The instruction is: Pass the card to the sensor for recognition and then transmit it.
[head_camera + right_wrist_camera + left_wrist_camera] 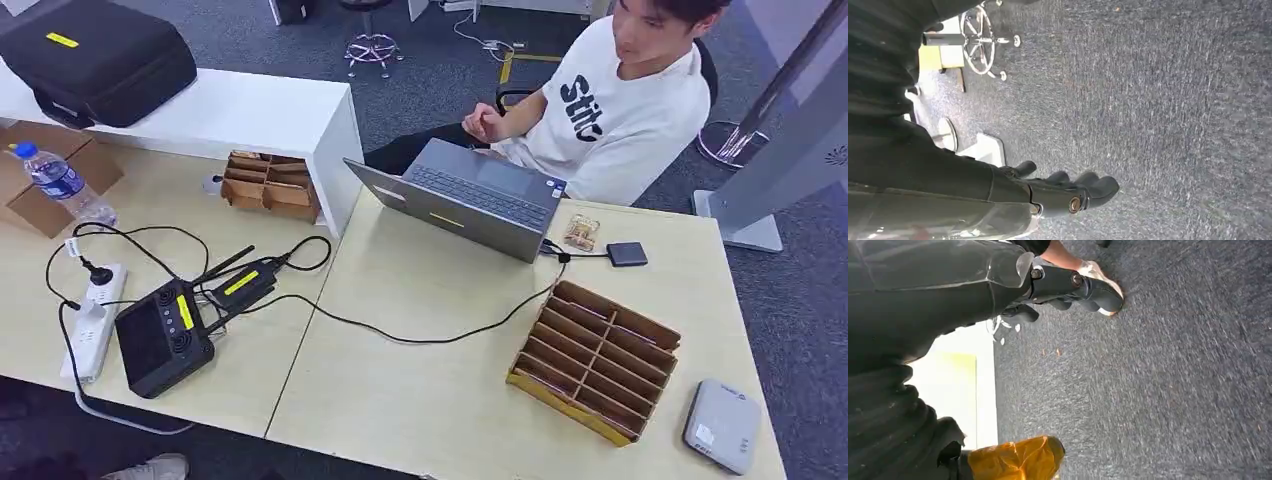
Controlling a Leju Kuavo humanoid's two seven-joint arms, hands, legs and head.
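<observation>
Card not yet in either robot hand

Left robot hand (1073, 286) and right robot hand (1068, 192) hang over carpet, fingers loosely spread, holding nothing. Up on the counter (420, 400), ahead of both, I cannot pick out the card; it may sit in the slotted box (597, 358), nearer the right robot hand, beside a grey pad (722, 425), likely the sensor. A card should be light, stiff and slick: pinch one exposed edge, since flat faces offer little purchase.
</observation>
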